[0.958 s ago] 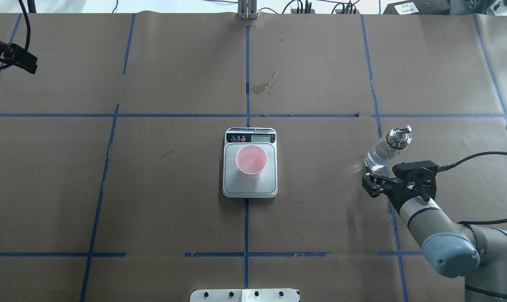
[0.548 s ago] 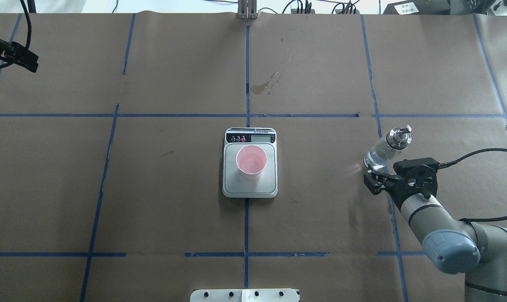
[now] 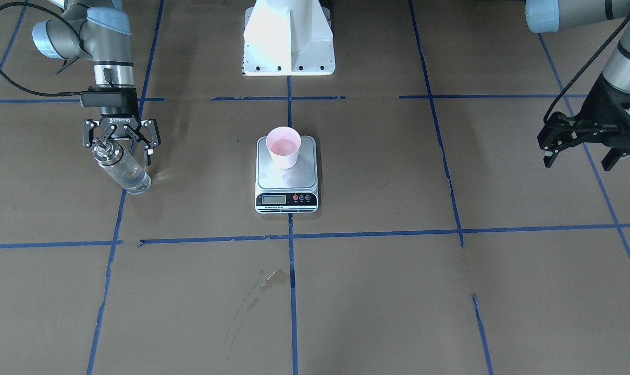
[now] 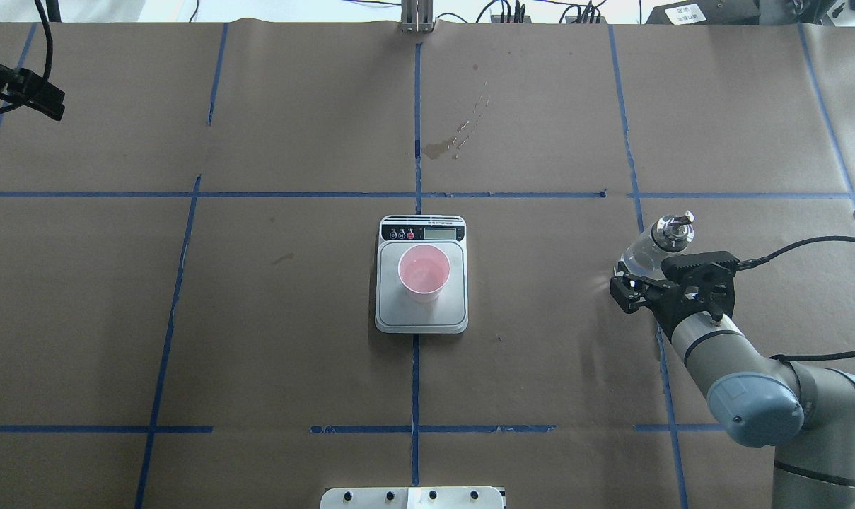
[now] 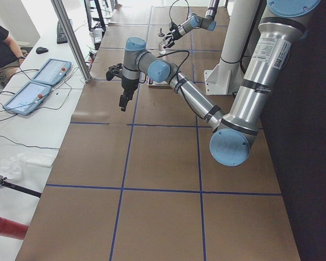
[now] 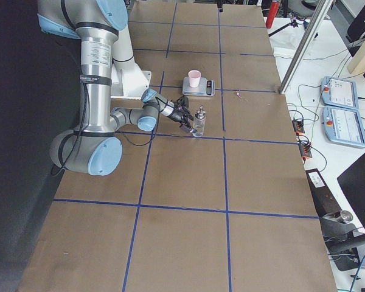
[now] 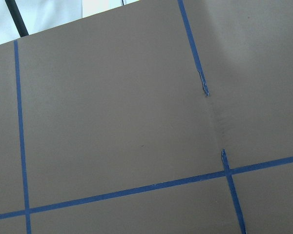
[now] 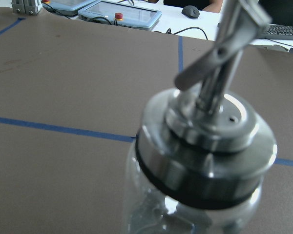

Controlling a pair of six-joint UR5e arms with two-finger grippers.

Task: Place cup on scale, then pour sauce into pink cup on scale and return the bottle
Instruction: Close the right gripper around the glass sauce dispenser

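The pink cup [image 4: 423,272] stands upright on the silver scale [image 4: 393,311] at the table's middle. To the right, the clear glass bottle [image 4: 664,232] with its metal spout stands on the paper, sauce showing clear in its lower half [image 3: 132,179]. My right gripper [image 3: 120,148] is open just behind the bottle on the robot's side, fingers spread wider than the collar and not touching it. The bottle's collar [image 8: 205,161] fills the right wrist view. My left gripper [image 3: 578,153] hangs open and holds nothing, far off at the table's left side.
A dried stain [image 4: 455,141] marks the brown paper beyond the scale. The white robot base [image 3: 288,36] sits at the near edge. Tablets [image 6: 337,91] and cables lie past the far edge. A seated person [image 5: 0,43] is beside the table's end.
The right gripper has crept forward toward the bottle, so its mount now overlaps the bottle's lower part from overhead. Bottle, cup and scale have stayed put.
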